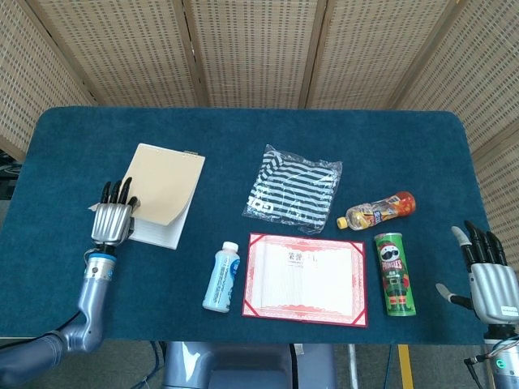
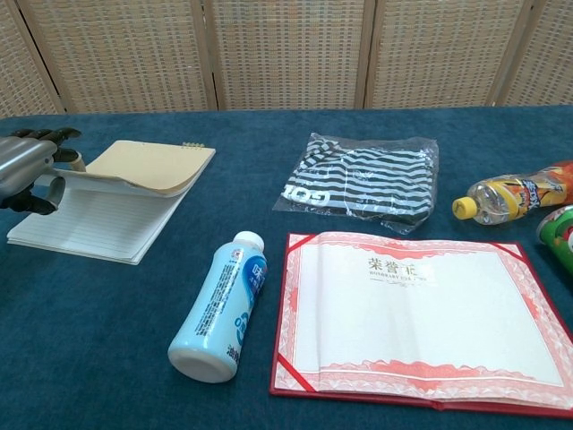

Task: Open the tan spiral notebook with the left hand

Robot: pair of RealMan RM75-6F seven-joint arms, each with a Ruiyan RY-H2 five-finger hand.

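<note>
Your left hand sits at the table's left side, pinching the near-left corner of the notebook's tan cover between thumb and fingers. The cover is lifted and curled off the stack, with lined pages showing beneath it in the chest view. The notebook lies on the left part of the table, its spiral edge farthest from you.

Your right hand hovers off the table's near-right corner, fingers apart and holding nothing.

Right of the notebook lie a white bottle, a red-bordered certificate, a striped bag, a green can and an orange drink bottle.
</note>
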